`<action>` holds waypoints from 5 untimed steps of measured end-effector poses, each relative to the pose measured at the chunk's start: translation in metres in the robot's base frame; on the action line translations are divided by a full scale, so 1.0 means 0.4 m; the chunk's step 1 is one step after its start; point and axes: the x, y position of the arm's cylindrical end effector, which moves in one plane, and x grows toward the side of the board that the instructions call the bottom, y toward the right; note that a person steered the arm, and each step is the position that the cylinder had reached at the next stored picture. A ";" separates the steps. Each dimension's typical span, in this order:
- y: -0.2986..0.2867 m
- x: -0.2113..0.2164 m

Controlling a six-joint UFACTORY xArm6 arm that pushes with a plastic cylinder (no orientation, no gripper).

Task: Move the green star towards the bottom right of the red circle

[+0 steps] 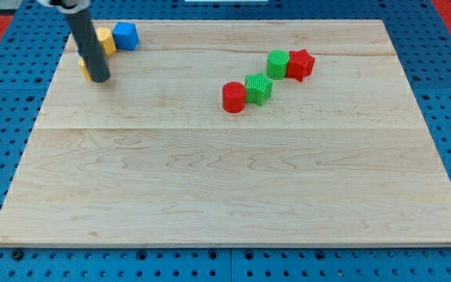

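The green star (258, 88) lies on the wooden board, touching the right side of the red circle (234, 97), slightly above it. A green block (278, 63) and a red star-like block (300, 64) sit together further to the upper right. My tip (101, 78) is at the board's upper left, far left of the green star, right beside a yellow block (89, 69) that the rod partly hides.
Another yellow block (106, 41) and a blue block (125, 36) sit near the board's top left edge, just above my tip. The wooden board (225, 180) rests on a blue pegboard surface (6, 117).
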 end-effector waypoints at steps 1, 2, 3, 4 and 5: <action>0.213 0.003; 0.421 -0.016; 0.532 -0.035; 0.548 0.025; 0.568 0.149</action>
